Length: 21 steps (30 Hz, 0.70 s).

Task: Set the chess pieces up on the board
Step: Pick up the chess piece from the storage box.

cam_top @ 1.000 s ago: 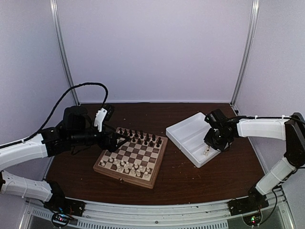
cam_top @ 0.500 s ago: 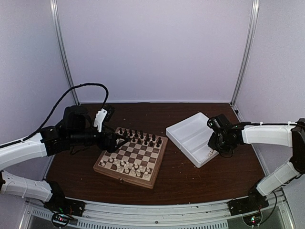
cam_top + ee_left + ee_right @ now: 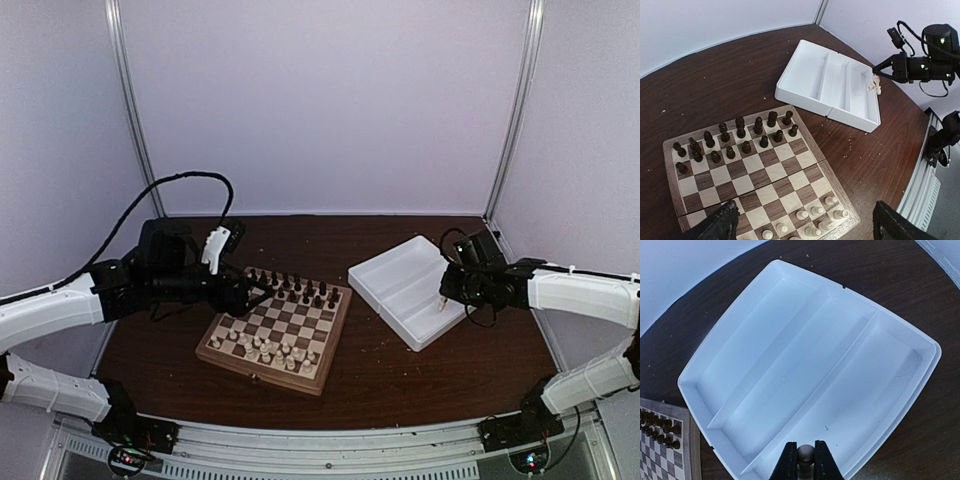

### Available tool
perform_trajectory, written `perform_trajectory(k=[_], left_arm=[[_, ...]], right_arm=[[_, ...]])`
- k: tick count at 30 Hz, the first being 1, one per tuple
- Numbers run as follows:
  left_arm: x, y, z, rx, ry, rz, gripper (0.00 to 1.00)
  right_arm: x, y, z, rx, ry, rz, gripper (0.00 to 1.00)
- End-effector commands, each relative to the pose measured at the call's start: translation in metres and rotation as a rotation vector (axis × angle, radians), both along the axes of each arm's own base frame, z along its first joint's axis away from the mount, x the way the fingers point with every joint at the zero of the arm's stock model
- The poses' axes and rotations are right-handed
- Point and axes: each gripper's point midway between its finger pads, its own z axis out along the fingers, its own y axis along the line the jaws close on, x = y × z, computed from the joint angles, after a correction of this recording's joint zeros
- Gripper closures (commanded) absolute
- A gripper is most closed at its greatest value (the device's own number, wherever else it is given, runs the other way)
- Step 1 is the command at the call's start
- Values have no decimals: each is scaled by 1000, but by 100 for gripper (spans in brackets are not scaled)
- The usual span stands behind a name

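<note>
The board (image 3: 258, 372) lies left of centre, with cream chess pieces (image 3: 270, 350) on its near rows and dark ones (image 3: 295, 288) on its far rows. My right gripper (image 3: 443, 298) hangs over the white tray's near compartment, shut on a cream pawn (image 3: 805, 454) whose round head shows between the fingers. The left wrist view catches that pawn (image 3: 875, 86) dangling from the right gripper (image 3: 875, 76) above the tray. My left gripper (image 3: 807, 227) is open wide over the board (image 3: 765, 180), close to the cream pieces (image 3: 812, 215), holding nothing.
The white three-compartment tray (image 3: 400, 285) sits right of the board, and its compartments (image 3: 805, 355) show no pieces. Dark pieces (image 3: 735, 137) fill the board's two far rows. A black cable (image 3: 180, 185) loops behind the left arm. Metal posts stand at the back corners.
My right wrist has swung to the right and tilted, lifting the cream pawn out of the tray's near compartment. The left arm has barely shifted.
</note>
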Motion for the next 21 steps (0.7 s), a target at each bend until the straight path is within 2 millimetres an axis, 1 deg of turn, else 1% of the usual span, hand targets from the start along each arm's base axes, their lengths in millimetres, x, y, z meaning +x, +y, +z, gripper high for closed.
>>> perform_trajectory(k=[1, 5, 12, 16, 21], left_arm=[[2, -17, 17, -61, 1, -59, 9], [3, -31, 17, -76, 40, -101, 10], [4, -43, 14, -102, 84, -134, 11], [2, -49, 12, -115, 104, -154, 14], [0, -58, 10, -124, 118, -185, 22]], right_arm=[[1, 16, 16, 13, -87, 136, 100], [4, 33, 33, 62, -197, 246, 100], [3, 38, 57, 49, -319, 320, 100], [-4, 43, 69, 71, -383, 378, 99], [-13, 50, 84, 92, -422, 447, 98]])
